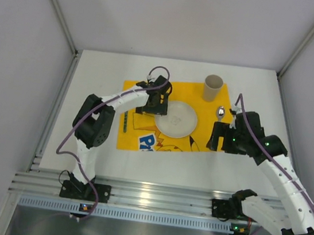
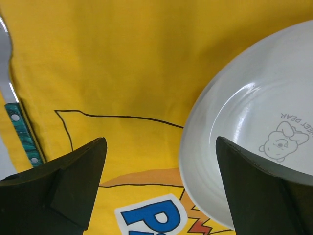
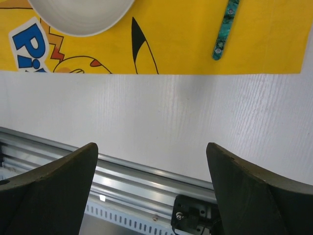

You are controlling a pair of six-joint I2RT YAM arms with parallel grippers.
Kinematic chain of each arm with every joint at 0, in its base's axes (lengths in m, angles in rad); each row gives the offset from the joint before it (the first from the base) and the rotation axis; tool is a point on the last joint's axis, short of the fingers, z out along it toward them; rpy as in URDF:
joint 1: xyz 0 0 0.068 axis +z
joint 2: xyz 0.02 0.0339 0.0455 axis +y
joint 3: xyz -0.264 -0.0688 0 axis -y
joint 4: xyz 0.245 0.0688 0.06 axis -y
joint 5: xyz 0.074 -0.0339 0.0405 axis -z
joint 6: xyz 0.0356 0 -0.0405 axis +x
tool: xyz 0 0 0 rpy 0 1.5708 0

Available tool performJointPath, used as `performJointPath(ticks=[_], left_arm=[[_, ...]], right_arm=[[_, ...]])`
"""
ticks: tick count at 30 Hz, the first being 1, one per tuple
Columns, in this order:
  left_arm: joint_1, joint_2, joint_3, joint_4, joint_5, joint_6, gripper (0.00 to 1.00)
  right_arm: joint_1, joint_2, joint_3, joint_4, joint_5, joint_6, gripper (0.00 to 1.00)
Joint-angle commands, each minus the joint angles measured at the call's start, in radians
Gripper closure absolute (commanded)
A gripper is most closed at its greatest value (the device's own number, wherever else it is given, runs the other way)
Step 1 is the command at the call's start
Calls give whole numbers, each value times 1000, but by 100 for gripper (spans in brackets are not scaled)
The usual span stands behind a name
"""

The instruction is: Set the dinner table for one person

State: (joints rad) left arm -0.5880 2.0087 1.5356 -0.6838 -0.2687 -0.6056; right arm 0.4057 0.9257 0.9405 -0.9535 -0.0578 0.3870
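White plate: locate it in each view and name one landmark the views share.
Top external: white plate on the yellow placemat, mid-picture.
Left wrist: plate at the right side, cut by the edge.
Right wrist: plate at the top left, partly cut off.
Shared landmark: the yellow placemat under it.

The placemat (image 2: 122, 63) is printed yellow, with black cartoon outlines and blue lettering. The plate (image 2: 244, 147) is coloured white and marked with a small grey bear. The cutlery handle (image 2: 22, 132) is marbled green, and the dinner table (image 3: 156, 112) is finished plain white.

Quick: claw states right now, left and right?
Left claw: open, nothing held, above the plate edge.
Right claw: open, empty, over the table.
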Motion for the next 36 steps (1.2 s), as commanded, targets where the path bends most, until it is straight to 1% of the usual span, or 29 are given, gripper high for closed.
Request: performJointPath(ticks=[1, 3, 4, 7, 11, 12, 13, 14, 15, 16, 17, 18, 19, 20, 21, 22, 23, 24, 26, 28, 30, 36], left_arm=[[-1, -122, 32, -42, -79, 4, 2], [-7, -192, 46, -57, -92, 10, 2], [-10, -218, 46, -60, -93, 16, 2], [-48, -326, 29, -59, -93, 42, 2], [-120, -442, -3, -65, -107, 66, 2], [-154, -506, -23, -47, -106, 73, 2], [-176, -543, -49, -19, -125, 78, 2], [-196, -583, -110, 28, -170, 73, 2], [-223, -676, -156, 82, -202, 70, 2], [-233, -726, -219, 148, -208, 110, 2], [-243, -778, -370, 308, -225, 127, 2], [-254, -883, -444, 382, -257, 145, 1], [-256, -934, -519, 453, -276, 177, 2], [-256, -983, -646, 524, -293, 188, 2], [-256, -1075, -698, 620, -302, 204, 2], [-256, -1117, -745, 674, -302, 239, 2], [-256, -1155, -832, 738, -297, 266, 1], [-256, -1213, -865, 797, -294, 285, 1], [-256, -1251, -913, 807, -329, 319, 2], [-257, -1272, -910, 744, -360, 332, 1], [-256, -1277, -905, 708, -401, 337, 2], [-254, -1283, -916, 678, -435, 386, 2]], right_arm=[[13, -21, 40, 36, -71, -27, 7], [13, -51, 98, 50, -117, -27, 2], [13, -65, 121, 62, -182, -30, 0], [13, -112, 194, 127, -266, -17, 0], [13, -133, 228, 156, -214, 22, 0], [13, -149, 219, 166, -189, 59, 0], [15, -168, 202, 176, -107, 94, 0], [15, -188, 164, 179, -58, 130, 0], [15, -239, 146, 182, -22, 169, 0], [13, -267, 130, 188, 4, 173, 0], [13, -295, 94, 196, 3, 171, 0], [13, -339, 77, 199, 1, 184, 0], [13, -356, 61, 188, 16, 203, 0], [13, -373, 28, 182, 29, 229, 0], [13, -407, 8, 165, 53, 300, 0], [13, -425, -15, 171, 79, 318, 0], [13, -435, -34, 174, 85, 329, 0], [13, -447, -38, 185, 81, 332, 0], [13, -447, -55, 202, 62, 328, 0], [15, -442, -69, 249, 0, 319, 0], [13, -430, -78, 272, -20, 313, 0], [13, -427, -89, 283, -22, 322, 0]])
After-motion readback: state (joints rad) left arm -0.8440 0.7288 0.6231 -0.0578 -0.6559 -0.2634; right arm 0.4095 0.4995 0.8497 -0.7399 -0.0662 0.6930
